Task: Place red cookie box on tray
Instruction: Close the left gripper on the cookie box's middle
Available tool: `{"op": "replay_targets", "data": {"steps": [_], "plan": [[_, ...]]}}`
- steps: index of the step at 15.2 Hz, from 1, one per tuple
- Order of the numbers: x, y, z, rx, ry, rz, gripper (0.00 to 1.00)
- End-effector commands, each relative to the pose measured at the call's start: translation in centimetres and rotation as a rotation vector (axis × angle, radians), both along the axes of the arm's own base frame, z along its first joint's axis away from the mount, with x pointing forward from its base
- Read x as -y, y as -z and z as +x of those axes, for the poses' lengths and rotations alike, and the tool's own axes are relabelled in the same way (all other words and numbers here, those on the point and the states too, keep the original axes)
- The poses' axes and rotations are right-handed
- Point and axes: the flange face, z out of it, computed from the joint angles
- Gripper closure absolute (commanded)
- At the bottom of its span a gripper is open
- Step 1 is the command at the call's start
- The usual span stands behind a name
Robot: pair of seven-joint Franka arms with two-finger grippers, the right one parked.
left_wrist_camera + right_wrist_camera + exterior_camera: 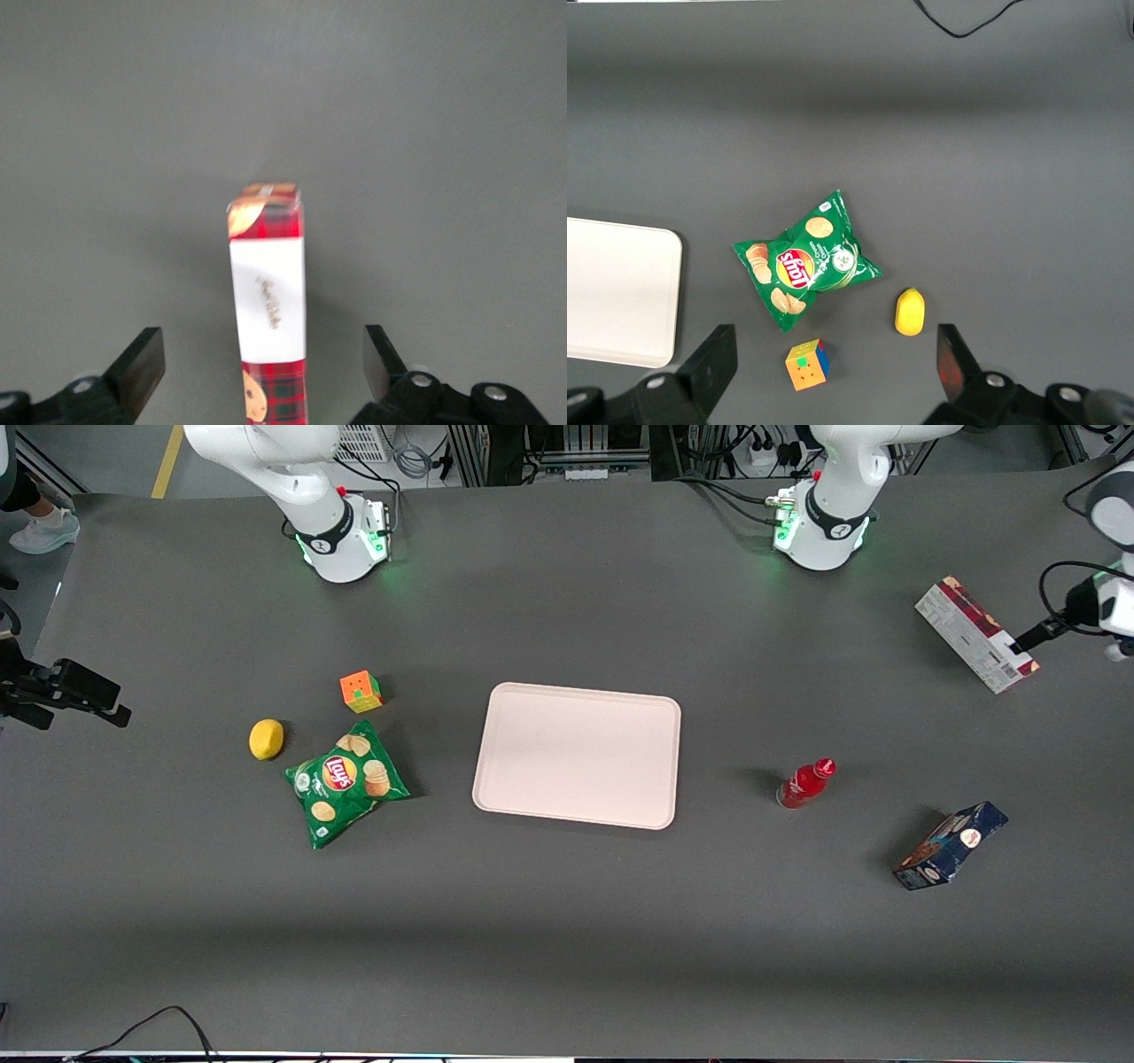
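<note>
Toward the working arm's end of the counter (567,957), the red cookie box (974,633) lies well apart from the pale pink tray (578,755). The hand (264,367) sits at the box's near end, fingers (142,363) spread wide on either side of the plaid carton, touching neither face.

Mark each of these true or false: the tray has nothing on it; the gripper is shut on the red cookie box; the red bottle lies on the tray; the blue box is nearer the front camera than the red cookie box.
1. The tray has nothing on it: true.
2. The gripper is shut on the red cookie box: false; its fingers stand open on either side, apart from it.
3. The red bottle lies on the tray: false; it lies on the table beside it.
4. The blue box is nearer the front camera than the red cookie box: true.
</note>
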Motion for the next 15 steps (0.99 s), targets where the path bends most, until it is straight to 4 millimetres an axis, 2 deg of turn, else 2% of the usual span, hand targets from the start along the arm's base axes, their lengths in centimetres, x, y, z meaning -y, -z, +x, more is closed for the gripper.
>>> {"op": "replay_targets", "data": {"steps": [1, 7, 15], "plan": [[0.4, 2.2, -2.4, -0.009, 0.0, -0.013, 0.0], [0.7, 5.1, -2.5, -0.024, 0.01, 0.028, 0.0], [1.5, 6.9, -3.8, -0.083, -0.015, 0.0, 0.0]]}}
